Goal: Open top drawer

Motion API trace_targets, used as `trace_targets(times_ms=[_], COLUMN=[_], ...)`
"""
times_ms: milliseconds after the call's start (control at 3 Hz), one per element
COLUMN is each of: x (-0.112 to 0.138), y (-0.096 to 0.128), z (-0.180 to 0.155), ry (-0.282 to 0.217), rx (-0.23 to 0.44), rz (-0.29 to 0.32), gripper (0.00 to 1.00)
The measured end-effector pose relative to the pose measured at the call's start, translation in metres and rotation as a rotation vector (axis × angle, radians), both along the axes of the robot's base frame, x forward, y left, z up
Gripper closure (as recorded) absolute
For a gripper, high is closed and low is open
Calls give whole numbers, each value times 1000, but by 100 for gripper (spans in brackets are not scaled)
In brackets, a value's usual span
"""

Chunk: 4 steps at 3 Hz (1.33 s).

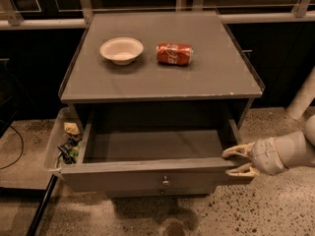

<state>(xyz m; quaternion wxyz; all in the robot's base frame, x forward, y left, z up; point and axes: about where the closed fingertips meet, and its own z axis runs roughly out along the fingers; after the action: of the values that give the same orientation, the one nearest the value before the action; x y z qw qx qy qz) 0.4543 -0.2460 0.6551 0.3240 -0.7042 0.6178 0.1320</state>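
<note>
The top drawer (123, 177) of the grey cabinet is pulled out toward me. Its grey inside (152, 144) is bare and its small round metal knob (166, 181) sits at the middle of the front panel. My gripper (239, 162) is at the right end of the drawer's front panel. Its two pale fingers (236, 151) are apart, one above the panel's top edge and one in front of it. The grey forearm comes in from the right edge.
On the cabinet top (211, 80) stand a white bowl (121, 50) and a red soda can (174, 54) lying on its side. A side bin (53, 146) on the left holds small packets. A white post (302, 100) stands at the right. The floor is speckled.
</note>
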Motion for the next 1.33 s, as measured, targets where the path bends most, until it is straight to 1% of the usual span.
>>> trace_targets(times_ms=[333,667,1000,1333], x=[0,-22,-41,-56], y=[0,0,-6,-11], z=[2,-10,-15,-15], ry=[0,46,70,80], rx=[0,-5,-4,-3], rz=[0,32,42,51], gripper=[22,40,63,86])
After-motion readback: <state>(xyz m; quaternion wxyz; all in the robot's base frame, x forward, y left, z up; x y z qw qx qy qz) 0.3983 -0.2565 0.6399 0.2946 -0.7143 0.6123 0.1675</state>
